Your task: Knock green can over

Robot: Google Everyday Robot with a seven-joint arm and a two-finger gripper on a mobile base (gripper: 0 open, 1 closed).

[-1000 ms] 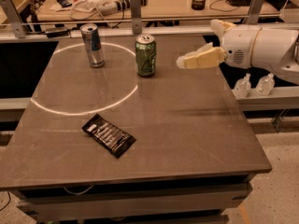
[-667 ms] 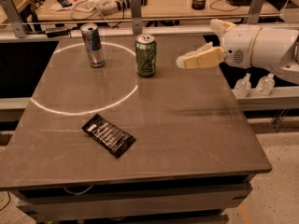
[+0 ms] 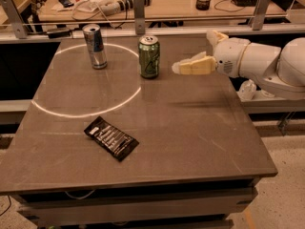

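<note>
just beside the upright, pale-marked green can: the tool

the arm reaches in level from the right, claw pointing left.

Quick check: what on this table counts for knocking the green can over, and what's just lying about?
For the job: green can, upright near the far edge; gripper, level with it at its side, not touching.

Lying about: silver-and-blue can, upright; black packet, flat on the table.
</note>
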